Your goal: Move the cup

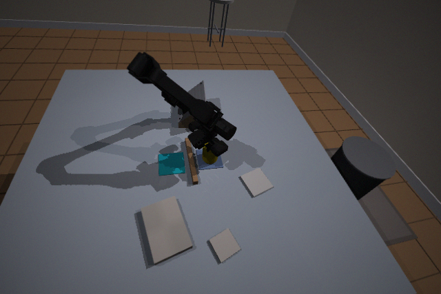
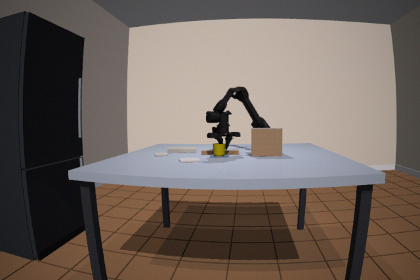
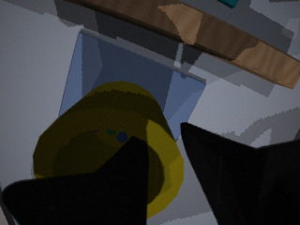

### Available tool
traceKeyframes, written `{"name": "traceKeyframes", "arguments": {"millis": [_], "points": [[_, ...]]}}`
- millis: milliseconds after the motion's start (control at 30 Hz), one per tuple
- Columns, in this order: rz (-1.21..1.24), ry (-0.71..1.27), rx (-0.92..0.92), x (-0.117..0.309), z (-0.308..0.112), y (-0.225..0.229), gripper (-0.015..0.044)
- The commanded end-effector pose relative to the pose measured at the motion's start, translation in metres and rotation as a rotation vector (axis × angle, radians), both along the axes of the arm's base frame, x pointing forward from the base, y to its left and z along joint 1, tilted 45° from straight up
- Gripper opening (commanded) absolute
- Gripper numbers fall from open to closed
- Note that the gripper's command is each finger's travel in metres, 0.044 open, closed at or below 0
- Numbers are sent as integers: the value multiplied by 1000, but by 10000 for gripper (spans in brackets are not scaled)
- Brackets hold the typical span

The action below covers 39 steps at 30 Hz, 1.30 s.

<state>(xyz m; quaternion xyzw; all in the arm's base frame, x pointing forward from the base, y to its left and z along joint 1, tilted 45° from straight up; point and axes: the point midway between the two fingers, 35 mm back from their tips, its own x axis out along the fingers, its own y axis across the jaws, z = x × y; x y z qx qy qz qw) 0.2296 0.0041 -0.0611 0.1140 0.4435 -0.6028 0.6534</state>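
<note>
The yellow cup [image 1: 210, 158] [image 2: 218, 150] [image 3: 117, 119] stands upright on the blue pad [image 1: 201, 166] [image 3: 127, 61]. A blue marble [image 3: 122, 137] and a green marble [image 3: 112, 132] show inside it; the near finger hides part of the interior. My gripper [image 2: 224, 145] [image 3: 163, 131] is partly open, low at the cup. In the wrist view one fingertip is over the cup's mouth and the other is just outside its wall, with a gap to the wall. The teal pad [image 1: 171, 163] [image 3: 230, 2] has nothing on it.
A low wooden bar [image 1: 193, 173] [image 2: 232, 152] [image 3: 262, 61] lies between the two pads. A tall wooden box [image 2: 266, 141] stands beside the arm. A large pale slab [image 1: 166, 229] [image 2: 182, 149] and two small pale tiles [image 1: 256, 182] [image 1: 224, 245] lie on the table.
</note>
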Motion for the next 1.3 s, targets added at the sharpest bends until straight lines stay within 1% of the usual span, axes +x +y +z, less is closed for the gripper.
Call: {"name": "traceKeyframes", "arguments": {"millis": [0,367,400,567,933,1267], "points": [[-1,-1,0,0,0,0,87],[-1,-1,0,0,0,0,13],[-1,-1,0,0,0,0,0],[1,0,1,2,6,6,0],[6,1,0,5,36,34,0],[12,3,-4,5,33,31,0]]}}
